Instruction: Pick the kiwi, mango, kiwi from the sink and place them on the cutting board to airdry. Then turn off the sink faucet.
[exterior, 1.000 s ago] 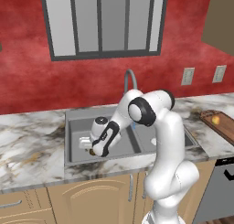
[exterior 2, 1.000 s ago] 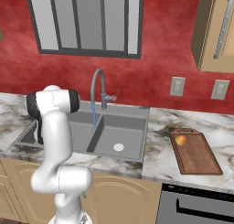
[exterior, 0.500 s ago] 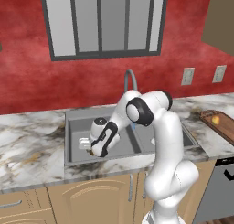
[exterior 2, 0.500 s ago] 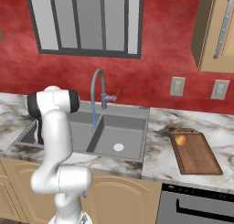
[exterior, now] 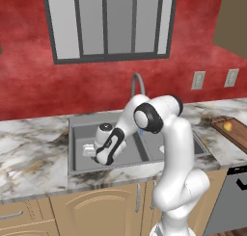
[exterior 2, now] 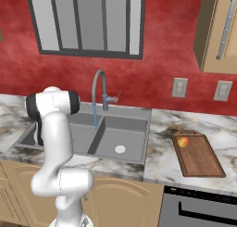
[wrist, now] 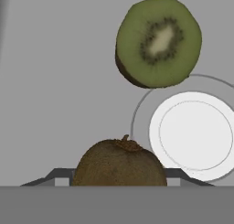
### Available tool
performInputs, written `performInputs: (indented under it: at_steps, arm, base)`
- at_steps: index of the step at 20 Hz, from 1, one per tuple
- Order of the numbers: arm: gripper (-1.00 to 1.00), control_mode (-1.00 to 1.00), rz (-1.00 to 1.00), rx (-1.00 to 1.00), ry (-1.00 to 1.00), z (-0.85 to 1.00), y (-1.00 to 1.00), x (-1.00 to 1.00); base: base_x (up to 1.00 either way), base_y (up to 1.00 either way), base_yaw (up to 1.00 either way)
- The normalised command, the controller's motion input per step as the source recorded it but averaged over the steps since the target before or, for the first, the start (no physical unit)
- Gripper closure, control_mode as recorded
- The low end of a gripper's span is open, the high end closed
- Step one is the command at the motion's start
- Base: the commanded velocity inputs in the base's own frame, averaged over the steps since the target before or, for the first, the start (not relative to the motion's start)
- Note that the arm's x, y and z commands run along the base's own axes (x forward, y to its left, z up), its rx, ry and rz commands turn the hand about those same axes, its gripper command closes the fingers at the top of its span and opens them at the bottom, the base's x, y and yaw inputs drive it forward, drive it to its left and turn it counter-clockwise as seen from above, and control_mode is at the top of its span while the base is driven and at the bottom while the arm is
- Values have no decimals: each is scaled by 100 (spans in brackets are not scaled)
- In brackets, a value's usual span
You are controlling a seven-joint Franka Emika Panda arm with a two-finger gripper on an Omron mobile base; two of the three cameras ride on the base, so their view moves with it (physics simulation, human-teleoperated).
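Red kitchen walls and a marble counter frame the grey double-basin sink [exterior 2: 115, 129], and your white arm reaches down into its left basin at centre left of the left base view. Along the hand view, the whole brown fuzzy kiwi [wrist: 119, 162] sits at the bottom centre between the two-finger gripper [wrist: 119, 175] tips, which look closed on its sides. Judge the hold before you raise it: lift straight up, slowly, since a round fruit can roll out of narrow pads. Keep clear of the halved olive-green kiwi [wrist: 157, 41] at the upper right and the white round drain disc [wrist: 194, 134] beside it. Carry it to the reddish-brown wooden cutting board [exterior 2: 199, 156] at the right of the right base view, where the orange-yellow mango [exterior 2: 183, 141] already lies. Water runs from the grey gooseneck faucet [exterior 2: 99, 89]. You cannot see the finger pads' contact, and the arm hides the gripper in the right base view
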Motion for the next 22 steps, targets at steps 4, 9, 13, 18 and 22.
performInputs:
  at_steps: [4,9,13,18,22]
  arm:
    - [100,-100,0,0,0,46,4,0]
    - [100,-100,0,0,0,67,0,0]
    - [100,-100,0,1,1,77,-3,0]
    - [100,-100,0,2,2,83,-19,0]
    - [100,-100,0,4,0,85,-16,0]
  base:
    - [0,0,0]
    - [0,0,0]
    - [0,0,0]
    - [0,0,0]
    - [0,0,0]
